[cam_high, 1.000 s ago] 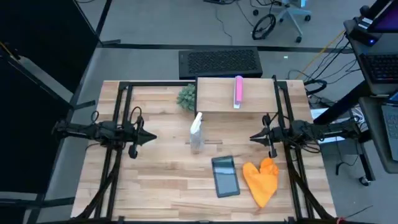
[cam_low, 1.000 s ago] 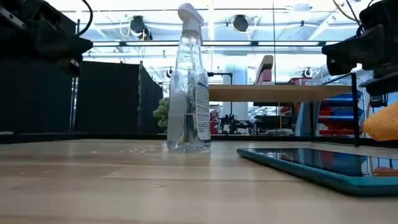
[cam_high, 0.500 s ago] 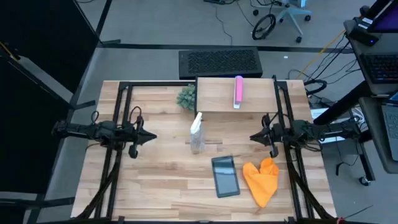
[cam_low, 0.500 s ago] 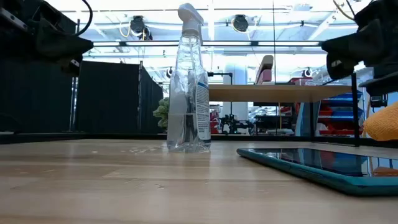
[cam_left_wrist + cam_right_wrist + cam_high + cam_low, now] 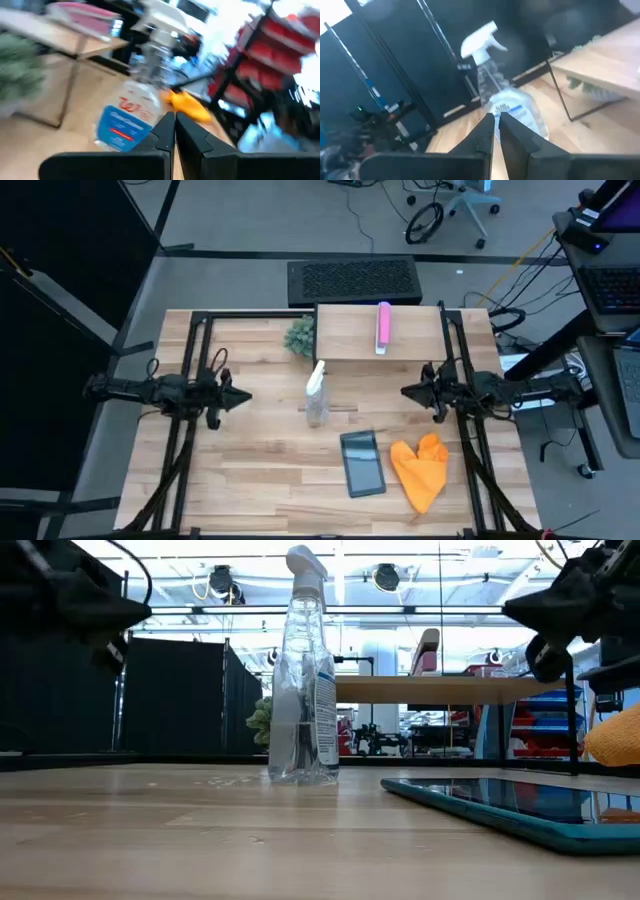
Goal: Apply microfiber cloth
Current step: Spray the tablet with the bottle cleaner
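While both pincers hang above the table with their fingers pressed together on nothing, the right gripper [image 5: 408, 392] sits just beyond the microfiber cloth [image 5: 421, 469], which lies crumpled on the wood beside the dark tablet [image 5: 362, 463]. Facing it from well apart, the left gripper [image 5: 246, 399] points at the clear spray bottle [image 5: 316, 394] standing between them; any liquid inside is hard to make out. At table height, only the cloth's edge [image 5: 613, 737] shows, cut off.
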`<state>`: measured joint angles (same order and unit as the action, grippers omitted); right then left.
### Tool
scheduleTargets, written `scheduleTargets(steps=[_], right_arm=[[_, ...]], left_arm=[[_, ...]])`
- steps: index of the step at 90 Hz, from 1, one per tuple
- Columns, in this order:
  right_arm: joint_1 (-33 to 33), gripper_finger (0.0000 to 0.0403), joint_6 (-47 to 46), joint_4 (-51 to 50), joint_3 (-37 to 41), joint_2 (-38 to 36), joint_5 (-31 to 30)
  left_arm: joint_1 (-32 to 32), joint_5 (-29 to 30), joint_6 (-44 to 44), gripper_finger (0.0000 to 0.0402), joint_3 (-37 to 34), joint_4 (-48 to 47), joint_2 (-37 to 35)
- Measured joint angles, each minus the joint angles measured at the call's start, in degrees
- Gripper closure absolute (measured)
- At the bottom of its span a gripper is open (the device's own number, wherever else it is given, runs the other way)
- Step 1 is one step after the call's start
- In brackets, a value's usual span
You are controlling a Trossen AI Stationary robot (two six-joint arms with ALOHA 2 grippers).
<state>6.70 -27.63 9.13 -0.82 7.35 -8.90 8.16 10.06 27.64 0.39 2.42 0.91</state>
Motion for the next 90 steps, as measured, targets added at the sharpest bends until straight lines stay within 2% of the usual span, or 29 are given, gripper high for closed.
scheduleTargets(steps=[18, 30, 53, 60, 65, 71, 78, 84, 90], right_arm=[[-0.03, 0.0392, 4.48, 0.52, 0.00, 6.51, -0.25], [-2.74, 0.0392, 14.51, 0.46, -2.08, 11.93, -2.46], [-5.50, 0.0392, 22.46, -0.62, -6.82, 20.67, 1.65], [-3.50, 0.0392, 20.14, -2.72, -12.50, 22.98, 7.33], [-0.65, 0.0392, 18.86, -5.40, -17.78, 25.37, 7.87], [3.48, 0.0392, 17.81, -10.24, -24.04, 29.60, 5.54], [7.29, 0.0390, 14.05, -18.24, -31.28, 36.03, 0.75], [8.66, 0.0382, 5.35, -27.91, -36.50, 41.84, -3.40], [8.75, 0.0366, -6.86, -35.93, -40.04, 47.40, -4.48]], left_arm=[[0.06, 1.04, 0.58, 0.0402, 0.01, 0.60, -0.01], [1.18, 0.28, 5.18, 0.0402, 0.02, -0.43, 0.00], [1.73, 0.60, 4.61, 0.0402, 0.24, 0.12, 0.00], [1.73, 2.16, 5.51, 0.0402, 0.25, 4.64, 0.36], [1.73, 3.02, 7.70, 0.0402, 0.26, 10.48, 1.03], [2.13, 3.03, 7.44, 0.0402, 1.52, 16.09, 3.15], [3.30, 3.98, 5.35, 0.0402, 4.43, 15.55, 8.29], [4.29, 5.78, 5.13, 0.0402, 6.66, 14.17, 14.74], [5.33, 6.28, 7.29, 0.0402, 10.08, 14.51, 22.86]])
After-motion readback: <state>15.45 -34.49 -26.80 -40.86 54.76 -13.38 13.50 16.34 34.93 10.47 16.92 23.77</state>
